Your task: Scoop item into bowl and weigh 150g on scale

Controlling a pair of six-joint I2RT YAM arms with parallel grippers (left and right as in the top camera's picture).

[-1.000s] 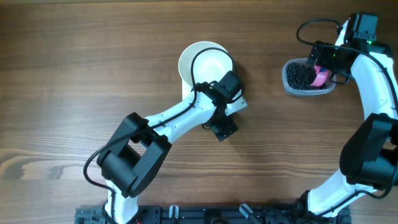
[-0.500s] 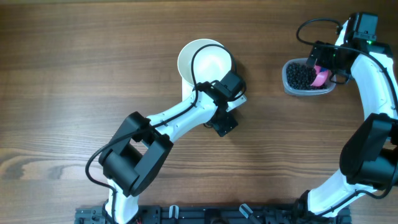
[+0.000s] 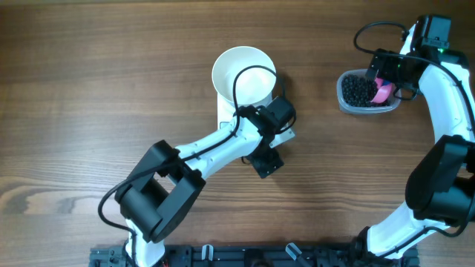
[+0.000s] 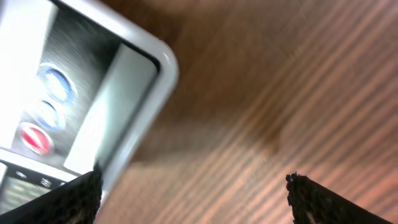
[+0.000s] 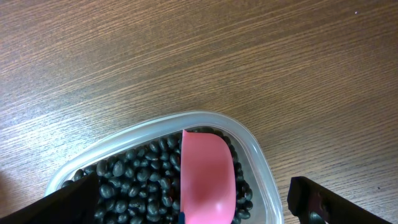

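Wooden table [image 3: 89, 81], brown grain, carries everything.

Left arm [image 3: 215, 148]: white links, black joints, reaching up to the near edge of the bowl [image 3: 243, 68]. Left gripper [image 4: 193, 196] is spread wide and grasps nothing. Its dark fingers [image 4: 74, 199] show only at the bottom corners of the wrist view, one at the scale's edge, the other over bare wood.

Right arm [image 3: 445, 89]: well to the right of the bowl. Right gripper [image 5: 202, 199] is likewise released, with its tips far apart and gripping nothing.

Bowl: round, glossy white, nothing visible inside. It sits on the scale [image 4: 93, 93].

Scale: white, directly under the bowl. Its front corner, grey panel and coloured buttons are blurred in the wrist view.

Clear plastic tub [image 3: 367, 106]: well right of the bowl, apart from it.

Pink scoop [image 5: 206, 180]: lies in the tub, between the right gripper's tips.

Black beans [image 5: 134, 180]: all in the tub, heaped around the scoop.
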